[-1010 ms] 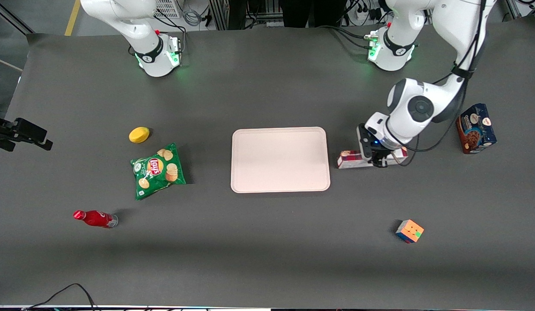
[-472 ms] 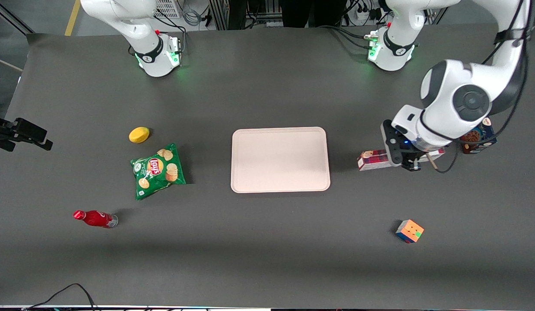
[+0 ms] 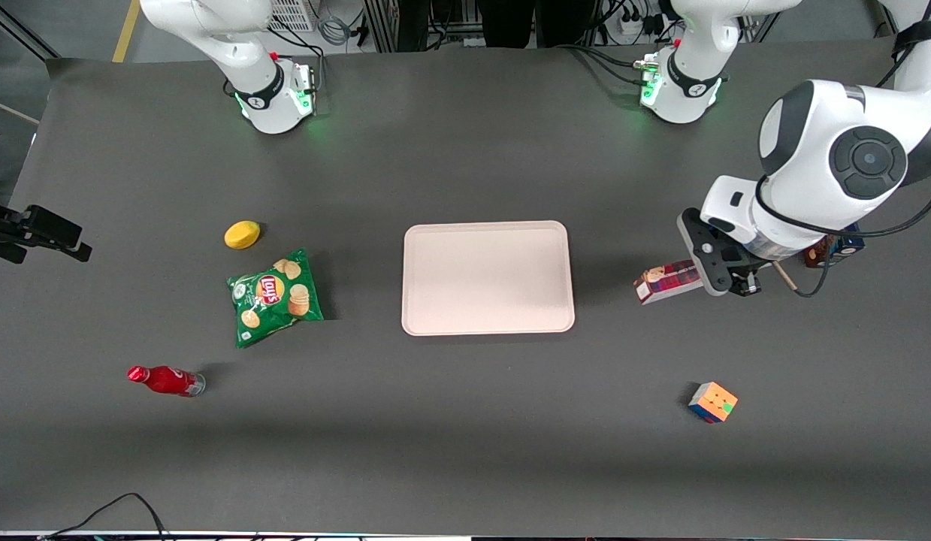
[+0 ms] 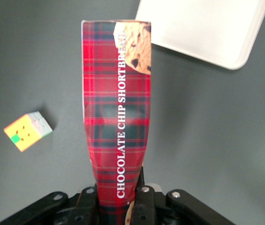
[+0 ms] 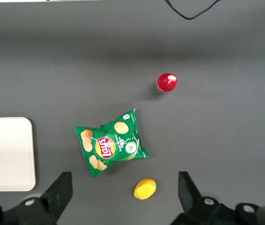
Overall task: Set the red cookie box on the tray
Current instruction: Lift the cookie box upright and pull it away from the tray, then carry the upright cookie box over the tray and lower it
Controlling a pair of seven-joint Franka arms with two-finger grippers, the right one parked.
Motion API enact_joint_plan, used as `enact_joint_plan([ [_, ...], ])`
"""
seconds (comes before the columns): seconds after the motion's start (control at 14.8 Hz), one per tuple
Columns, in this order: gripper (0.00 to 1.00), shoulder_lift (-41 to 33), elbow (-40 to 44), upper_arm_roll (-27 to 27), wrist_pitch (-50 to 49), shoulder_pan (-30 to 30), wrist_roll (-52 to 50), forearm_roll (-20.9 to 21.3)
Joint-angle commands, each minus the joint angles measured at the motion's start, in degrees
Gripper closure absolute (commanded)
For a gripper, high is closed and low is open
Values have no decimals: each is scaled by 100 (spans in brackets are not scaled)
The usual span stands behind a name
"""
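One gripper (image 3: pixel 736 279) clamps the red cookie box (image 3: pixel 666 280) aloft, tilted.

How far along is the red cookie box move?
Done: the gripper is shut on the red cookie box, which looks lifted off the table toward the working arm's end. In hand: the box is carried with its free end tilted toward the tray; the wrist view shows the box overlapping the tray's corner. Left: carry it over the tray, lower and release. The tray holds nothing yet.
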Motion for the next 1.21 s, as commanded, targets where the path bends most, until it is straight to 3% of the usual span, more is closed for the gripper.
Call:
enact_joint_plan([
  [0.0,98,-124,120,-504,-434,-34,-2349,13],
  [0.27,98,-81,111,-1331,-496,-43,-5375,-13],
  [0.74,98,279,67,-2193,-329,-96,-8908,-14],
  [1.15,98,1008,-292,-2370,1083,-227,-10258,109],
])
